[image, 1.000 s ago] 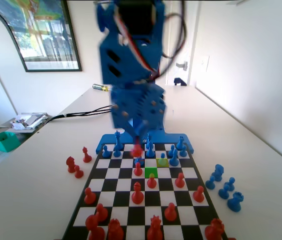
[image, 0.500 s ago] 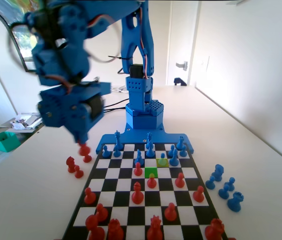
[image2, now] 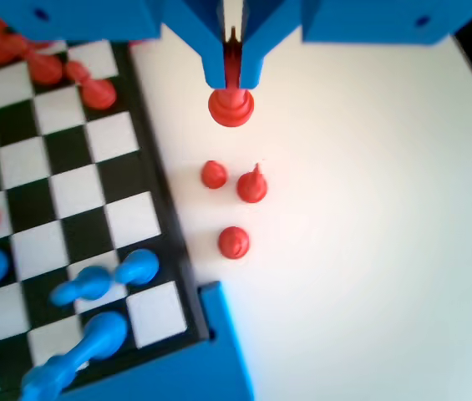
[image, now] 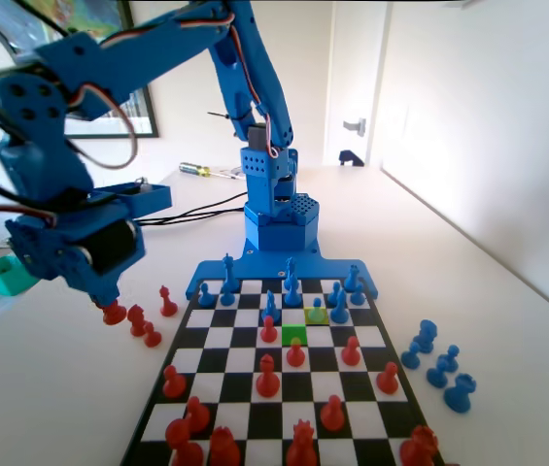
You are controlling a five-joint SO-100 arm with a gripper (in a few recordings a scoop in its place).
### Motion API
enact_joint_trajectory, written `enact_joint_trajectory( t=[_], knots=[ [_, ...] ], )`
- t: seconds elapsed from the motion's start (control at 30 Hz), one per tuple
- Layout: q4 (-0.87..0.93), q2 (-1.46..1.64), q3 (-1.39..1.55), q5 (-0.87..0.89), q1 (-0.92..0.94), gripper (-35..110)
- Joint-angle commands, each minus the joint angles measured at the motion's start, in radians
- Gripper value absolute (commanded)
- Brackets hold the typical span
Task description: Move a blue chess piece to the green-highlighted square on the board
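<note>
My gripper (image: 109, 299) hangs off the board's left side in the fixed view, shut on a red pawn (image: 113, 313) just above the table. From the wrist, the jaws (image2: 231, 79) pinch that red pawn (image2: 231, 107) over bare white table, beside the board (image2: 68, 180). The small blue pawn (image: 316, 307) stands on the yellowish-green square near the board's far end. One row nearer the camera and one column to the left, the green-highlighted square (image: 294, 335) has no piece on it. The board (image: 206, 335) lies in front of the arm's base.
Three red pieces (image2: 233, 242) stand on the table beside the gripper, seen in the fixed view as a small group (image: 143, 325). Several blue pieces (image: 434, 364) stand off the board's right side. Red pieces (image: 268, 377) fill the near rows. A green bin (image: 2, 275) sits at far left.
The arm has swung from above the board's far middle out to the left, carrying the red pawn off the board and lowering it towards the table.
</note>
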Motion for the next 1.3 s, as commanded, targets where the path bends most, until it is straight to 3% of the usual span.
enact_joint_trajectory(
  t=[0.0, 0.17, 0.6, 1.27],
  knots=[
    [0.02, -0.011, -0.109, -0.009, 0.035, 1],
    [0.023, -0.084, -0.178, -0.006, 0.041, 1],
    [-0.275, -0.103, 0.084, -0.052, 0.032, 1],
    [-0.265, -0.087, 0.114, -0.115, 0.034, 12]
  ],
)
